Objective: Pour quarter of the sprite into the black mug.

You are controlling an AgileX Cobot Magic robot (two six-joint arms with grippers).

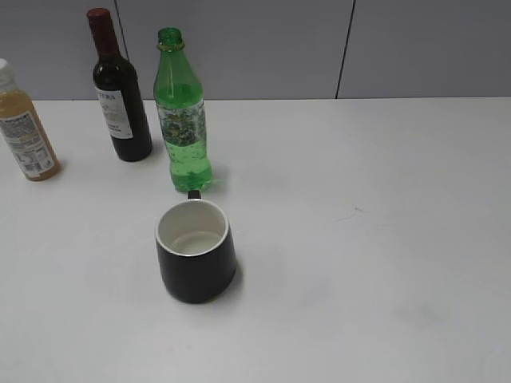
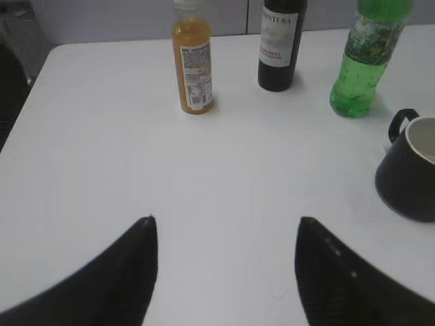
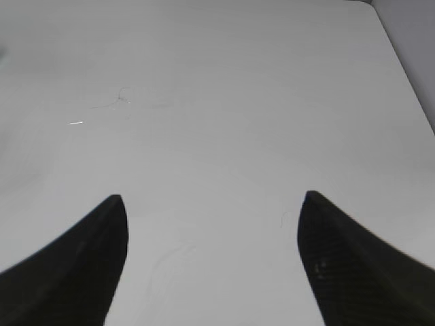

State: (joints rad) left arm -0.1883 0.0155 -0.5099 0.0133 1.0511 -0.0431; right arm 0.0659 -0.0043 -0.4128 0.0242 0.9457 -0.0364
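The sprite (image 1: 183,120), a tall green bottle with a green cap, stands upright at the back left of the white table; it also shows in the left wrist view (image 2: 366,61). The black mug (image 1: 196,251) with a white inside stands just in front of it, its handle toward the bottle; it shows at the right edge of the left wrist view (image 2: 410,173). My left gripper (image 2: 225,221) is open and empty, well short and left of the mug. My right gripper (image 3: 213,198) is open and empty over bare table. Neither gripper shows in the exterior view.
A dark wine bottle with a red top (image 1: 119,92) stands left of the sprite, and an orange juice bottle (image 1: 24,128) stands at the far left. The table's right edge (image 3: 408,81) shows in the right wrist view.
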